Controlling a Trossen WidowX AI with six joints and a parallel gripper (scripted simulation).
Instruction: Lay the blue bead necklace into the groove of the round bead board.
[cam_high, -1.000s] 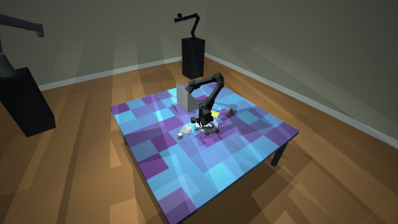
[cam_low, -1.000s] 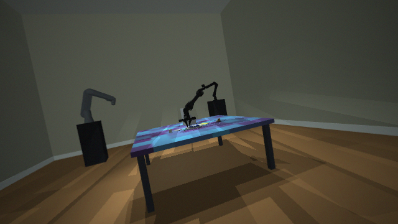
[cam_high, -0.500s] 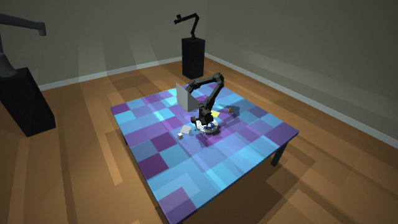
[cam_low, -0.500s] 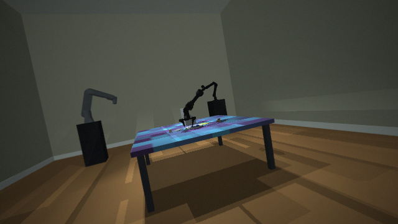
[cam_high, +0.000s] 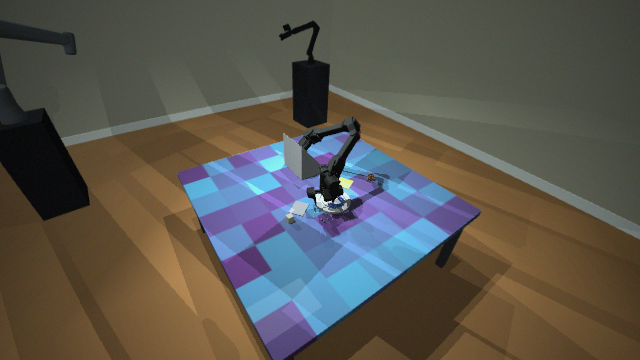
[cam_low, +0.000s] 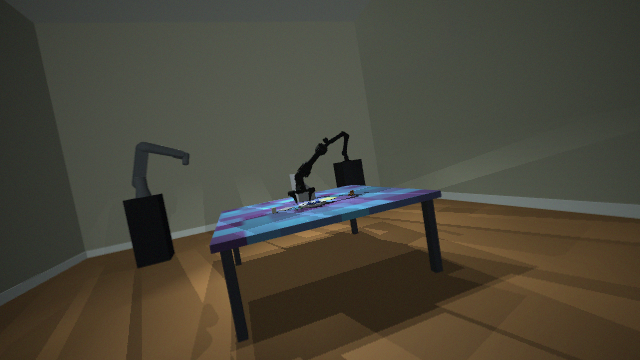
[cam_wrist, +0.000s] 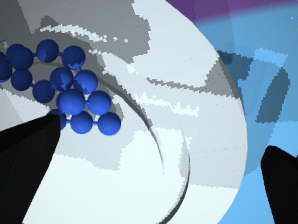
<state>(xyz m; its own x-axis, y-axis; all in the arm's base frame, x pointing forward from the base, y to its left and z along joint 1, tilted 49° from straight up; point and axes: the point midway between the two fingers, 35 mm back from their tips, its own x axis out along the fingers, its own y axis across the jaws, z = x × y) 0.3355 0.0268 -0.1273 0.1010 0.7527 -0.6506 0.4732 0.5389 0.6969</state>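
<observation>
The blue bead necklace (cam_wrist: 72, 101) (cam_high: 340, 202) lies bunched and folded on the white round bead board (cam_wrist: 220, 150) (cam_high: 333, 212). In the wrist view its beads cluster at the upper left, some near the curved line of the groove. Its remaining beads run out of the wrist view, and how much sits in the groove cannot be told. My gripper (cam_wrist: 167, 142) (cam_low: 303, 198) is open and empty, low over the board. Its left fingertip stands beside the bead cluster and covers part of one bead. Its right fingertip is out past the board's rim.
A grey upright panel (cam_high: 294, 159) stands behind the board. A yellow piece (cam_high: 346, 183) and an orange object (cam_high: 370, 177) lie behind it to the right. A pale flat square (cam_high: 300, 208) and a cream block (cam_high: 290, 218) lie to its left. Two other arms stand on pedestals off the table.
</observation>
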